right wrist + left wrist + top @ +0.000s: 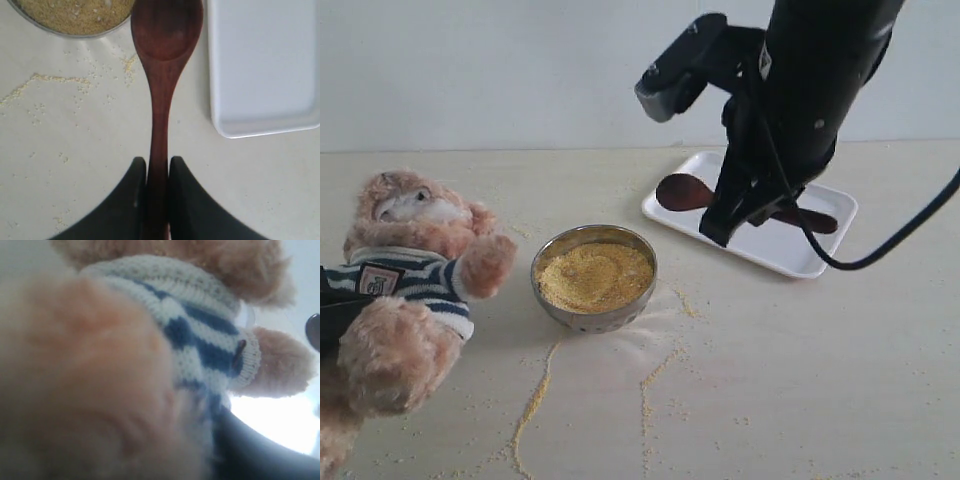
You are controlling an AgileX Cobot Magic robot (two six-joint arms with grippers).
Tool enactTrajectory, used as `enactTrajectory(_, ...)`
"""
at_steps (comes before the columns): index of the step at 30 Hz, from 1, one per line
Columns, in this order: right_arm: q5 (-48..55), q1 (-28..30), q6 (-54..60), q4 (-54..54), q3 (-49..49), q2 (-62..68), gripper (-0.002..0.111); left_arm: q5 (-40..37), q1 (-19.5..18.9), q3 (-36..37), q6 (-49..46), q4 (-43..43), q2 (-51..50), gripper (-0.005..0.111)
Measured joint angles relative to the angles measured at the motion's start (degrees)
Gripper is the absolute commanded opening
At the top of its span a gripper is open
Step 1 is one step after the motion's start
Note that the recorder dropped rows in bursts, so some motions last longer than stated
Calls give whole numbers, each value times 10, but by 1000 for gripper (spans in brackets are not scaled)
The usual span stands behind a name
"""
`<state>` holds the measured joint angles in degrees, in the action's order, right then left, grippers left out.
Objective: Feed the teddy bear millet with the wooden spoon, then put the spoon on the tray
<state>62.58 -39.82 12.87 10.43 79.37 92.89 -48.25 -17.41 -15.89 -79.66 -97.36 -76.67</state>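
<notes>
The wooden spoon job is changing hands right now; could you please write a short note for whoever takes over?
Right gripper: shut on the spoon by its handle; spoon empty, held between bowl and tray.
Left gripper: close against the bear, jaws not visible.
Millet: in the bowl, some spilled on the table.
Done: feeding cannot be confirmed.
Left: scoop millet, feed the bear, then set the spoon on the tray.

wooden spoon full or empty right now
Empty: the wooden spoon shows only bare dark wood in its hollow; the millet lies in the metal bowl.

The teddy bear (pixel 100 390) is blurred, and the arm (pixel 810 90) covers part of the wooden spoon (pixel 682 192).
</notes>
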Motion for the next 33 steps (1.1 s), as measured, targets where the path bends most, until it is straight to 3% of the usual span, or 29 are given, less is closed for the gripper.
enactTrajectory(8,-132,-1,16,-8,-37,0,0,23,0,-8,-10,-16,-1,5)
enactTrajectory(17,-199,-1,44,-9,-36,13,0,27,0,-11,-10,-16,-1,5)
enactTrajectory(33,-166,-41,26,102,19,131,0,13,0,-11,-10,-16,-4,5)
